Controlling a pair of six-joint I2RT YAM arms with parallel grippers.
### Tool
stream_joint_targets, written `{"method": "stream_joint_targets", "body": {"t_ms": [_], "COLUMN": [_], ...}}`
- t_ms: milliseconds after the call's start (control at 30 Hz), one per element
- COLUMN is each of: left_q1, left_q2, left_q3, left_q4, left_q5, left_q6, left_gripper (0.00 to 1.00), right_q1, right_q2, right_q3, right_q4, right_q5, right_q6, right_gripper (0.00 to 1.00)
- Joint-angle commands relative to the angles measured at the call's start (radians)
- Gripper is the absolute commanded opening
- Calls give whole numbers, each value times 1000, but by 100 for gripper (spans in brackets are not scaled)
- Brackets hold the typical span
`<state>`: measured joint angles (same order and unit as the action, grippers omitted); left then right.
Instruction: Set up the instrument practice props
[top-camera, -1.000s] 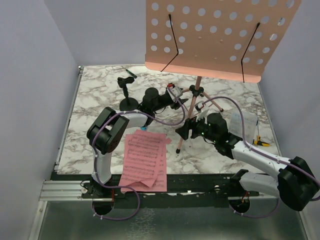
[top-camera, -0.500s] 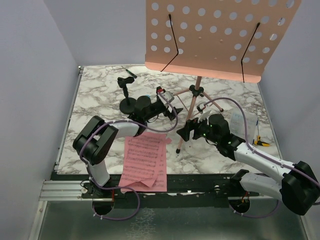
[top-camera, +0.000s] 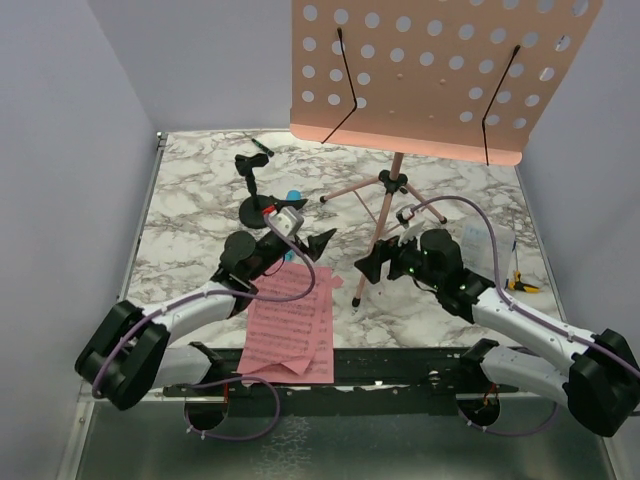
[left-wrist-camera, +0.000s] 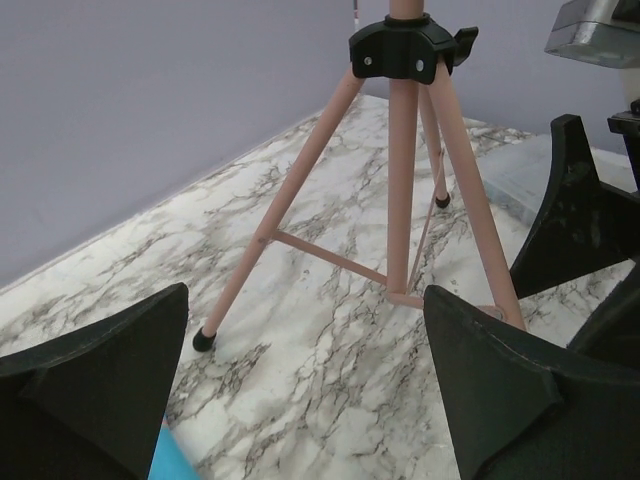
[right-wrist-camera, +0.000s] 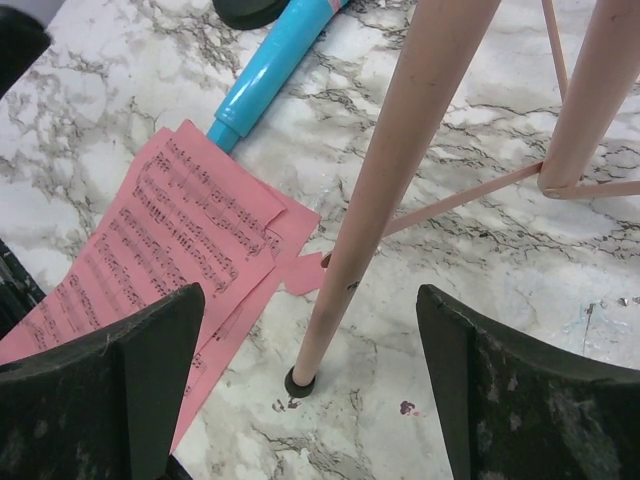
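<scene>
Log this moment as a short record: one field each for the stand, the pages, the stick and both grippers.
music stand: upright on its tripod legs, no pages on its desk
sheet-music pages: flat on the table, overlapping, at the near edge
blue stick: lying on the table, one end beside the pages' corner
left gripper: open, empty, facing the tripod
right gripper: open, fingers either side of the stand's near leg, not touching it
</scene>
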<state>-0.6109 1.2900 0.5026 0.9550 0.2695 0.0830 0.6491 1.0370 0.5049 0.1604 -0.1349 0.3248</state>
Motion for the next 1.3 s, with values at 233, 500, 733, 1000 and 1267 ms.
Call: {"method": "stream_joint_targets", "body": {"t_ms": [233, 500, 733, 1000, 1267], "left_q1": [-1, -1, -1, 32, 93], "left_q2": [-372, -463, -322, -82, 23], "left_q3": [-248, -152, -28, 114, 122], "left_q4": [-215, -719, -950, -1141, -1055], "left_q5": [-304, -497, -555, -546, -365], "left_q6": [-425, -541, -539, -529, -523], "left_gripper": [99, 99, 99, 99, 99], "right_q1": [7, 7, 7, 7, 7], "right_q2": [-68, -65, -39, -52, -39], "right_q3": [-56, -50, -45, -71, -68], "right_q4": [25, 19, 17, 27, 37], "right_q5": [7, 16, 15, 2, -17], "right_q6": [87, 89, 89, 100, 94], "right_gripper": [92, 92, 92, 92, 92]}}
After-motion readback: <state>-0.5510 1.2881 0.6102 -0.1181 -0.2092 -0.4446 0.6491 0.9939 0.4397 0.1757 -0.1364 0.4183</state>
